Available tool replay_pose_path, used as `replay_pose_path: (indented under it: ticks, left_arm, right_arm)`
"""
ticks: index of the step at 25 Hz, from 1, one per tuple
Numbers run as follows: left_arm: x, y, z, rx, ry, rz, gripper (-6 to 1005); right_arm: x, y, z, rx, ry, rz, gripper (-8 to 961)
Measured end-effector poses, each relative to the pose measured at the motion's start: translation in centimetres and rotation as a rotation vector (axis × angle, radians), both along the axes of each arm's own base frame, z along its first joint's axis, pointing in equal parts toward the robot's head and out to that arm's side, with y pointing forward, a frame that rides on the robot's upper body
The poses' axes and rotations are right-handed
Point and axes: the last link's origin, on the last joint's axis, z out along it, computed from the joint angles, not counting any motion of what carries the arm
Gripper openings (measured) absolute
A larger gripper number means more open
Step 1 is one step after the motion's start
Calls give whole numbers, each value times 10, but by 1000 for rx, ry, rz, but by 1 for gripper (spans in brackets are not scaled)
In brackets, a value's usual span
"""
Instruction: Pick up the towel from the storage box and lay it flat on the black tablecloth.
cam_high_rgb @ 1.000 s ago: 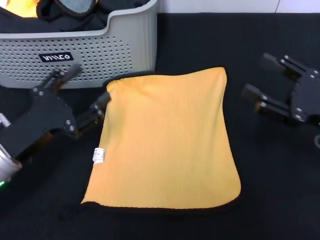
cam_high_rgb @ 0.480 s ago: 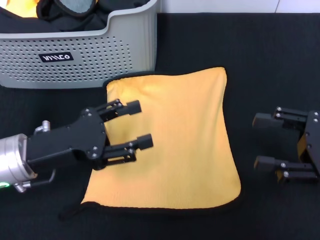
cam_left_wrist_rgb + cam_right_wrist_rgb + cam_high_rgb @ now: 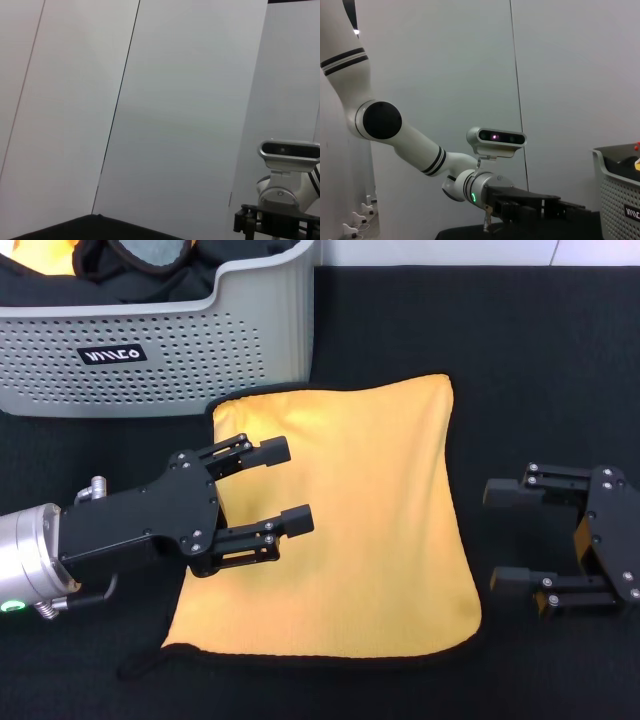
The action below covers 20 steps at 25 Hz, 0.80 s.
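The towel (image 3: 370,510) lies spread flat, yellow-orange side up, on the black tablecloth (image 3: 530,360) just in front of the storage box (image 3: 150,345). My left gripper (image 3: 283,484) hovers open over the towel's left part, fingers pointing right, holding nothing. To the right of the towel, my right gripper (image 3: 503,535) is open above the bare cloth, fingers pointing left toward the towel's edge. In the right wrist view the left arm (image 3: 420,155) and the box's corner (image 3: 620,190) show.
The storage box holds more cloth, orange and dark grey (image 3: 140,260). A white wall panel (image 3: 175,115) fills the left wrist view, with the right arm's camera (image 3: 287,150) low at one side.
The left gripper swung from beside the towel's left edge to over the towel and edged right. The right gripper came down and left toward the towel's right edge.
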Motion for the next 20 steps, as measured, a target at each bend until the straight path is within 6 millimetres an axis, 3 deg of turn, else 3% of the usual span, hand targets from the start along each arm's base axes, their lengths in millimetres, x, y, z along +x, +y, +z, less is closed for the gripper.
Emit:
replay_pose_path:
  ticks: [20]
  left_arm:
    - [1, 1, -1, 19, -3, -11, 828]
  right_arm:
    - [1, -2, -5, -5, -6, 2, 724]
